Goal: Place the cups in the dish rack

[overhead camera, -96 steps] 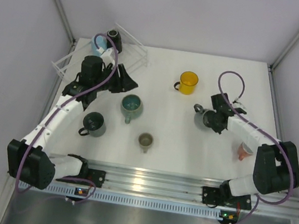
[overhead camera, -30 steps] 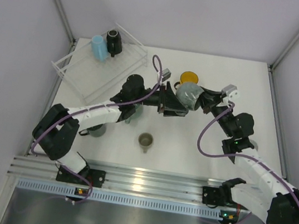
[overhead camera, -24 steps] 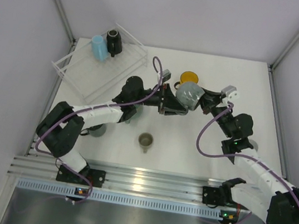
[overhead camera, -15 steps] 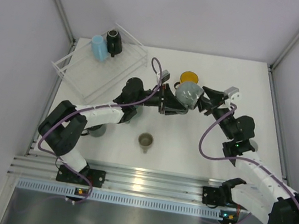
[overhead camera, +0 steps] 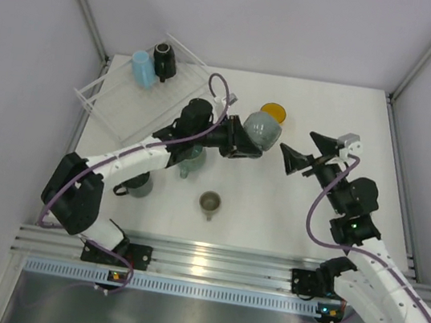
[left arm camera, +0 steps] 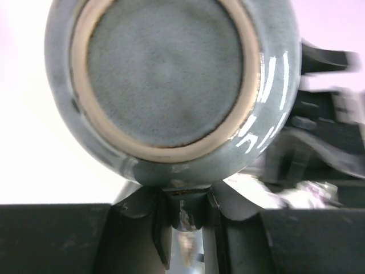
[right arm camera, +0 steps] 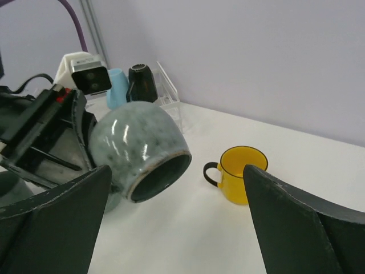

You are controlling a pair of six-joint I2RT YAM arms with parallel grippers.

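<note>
A grey-blue mug (overhead camera: 258, 129) hangs on its side above the table, held from the left by my left gripper (overhead camera: 237, 140), which is shut on it. In the left wrist view the mug's base (left arm camera: 165, 68) fills the frame and the gripper (left arm camera: 182, 208) pinches a part under it. My right gripper (overhead camera: 297, 144) stands open just right of the mug, apart from it, and its wrist view looks into the mug's mouth (right arm camera: 161, 174). A light blue cup (overhead camera: 140, 67) and a black cup (overhead camera: 164, 60) stand in the clear dish rack (overhead camera: 139, 105).
A yellow cup (overhead camera: 275, 110) stands behind the held mug, also seen as the yellow cup (right arm camera: 242, 174). A teal cup (overhead camera: 189, 156) sits partly under the left arm. A dark green cup (overhead camera: 135, 184) and a small olive cup (overhead camera: 209, 202) stand nearer the front.
My right gripper has opened, let go of the grey-blue mug and drawn back to the right. The left gripper has closed on the mug and carried it slightly left.
</note>
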